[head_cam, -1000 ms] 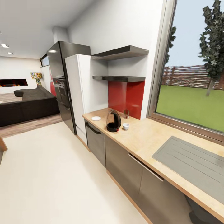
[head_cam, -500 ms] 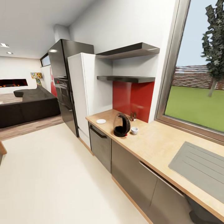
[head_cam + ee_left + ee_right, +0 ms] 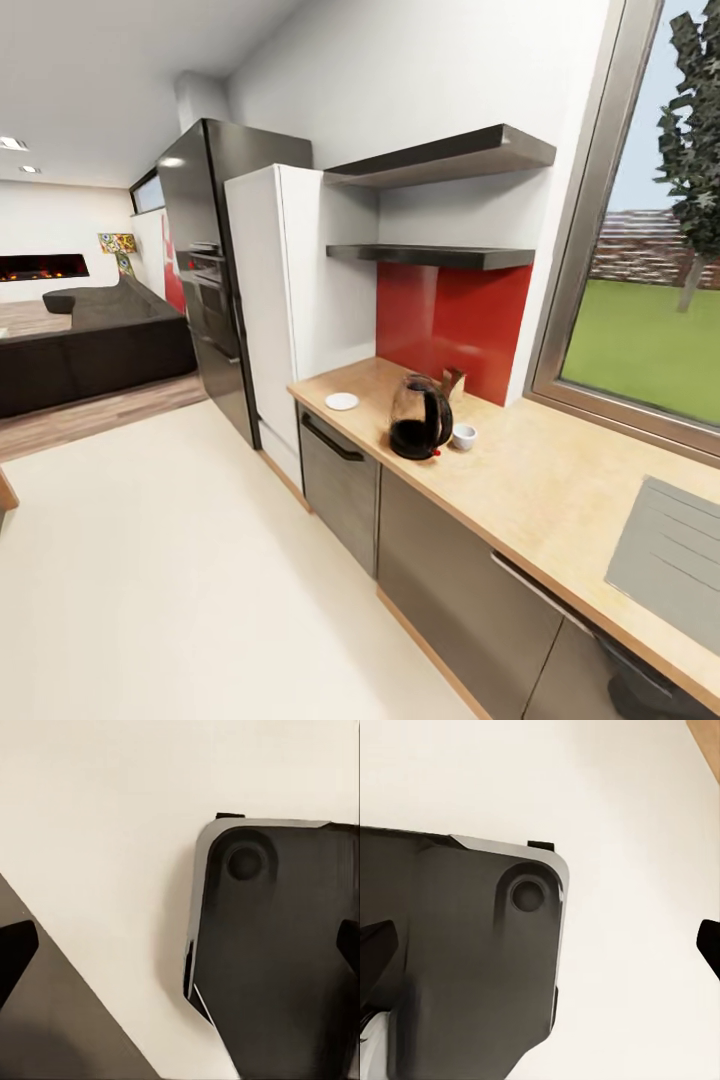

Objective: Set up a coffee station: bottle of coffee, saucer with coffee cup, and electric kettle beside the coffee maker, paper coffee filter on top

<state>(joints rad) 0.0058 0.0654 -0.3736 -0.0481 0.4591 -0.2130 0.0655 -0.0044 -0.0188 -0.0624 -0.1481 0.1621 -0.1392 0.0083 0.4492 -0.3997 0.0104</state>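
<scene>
Three pieces slide closer: glass black-lidded kettle (image 3: pixel 418 430), white cup (image 3: pixel 464 436) at its three o'clock, white saucer (image 3: pixel 341 401) at ten; claws gape empty.

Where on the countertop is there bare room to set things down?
Bare wood runs between the coffee cup and the grey drainer, and between the saucer and electric kettle. It is crowded where kettle, cup and red backsplash meet.

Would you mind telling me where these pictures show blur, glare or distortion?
Head view: wide-angle stretching at the edges; soft glare on the dark fridge; electric kettle fairly sharp. Right wrist view: smeared blur along the robot's dark base. Left wrist view: soft throughout.
</scene>
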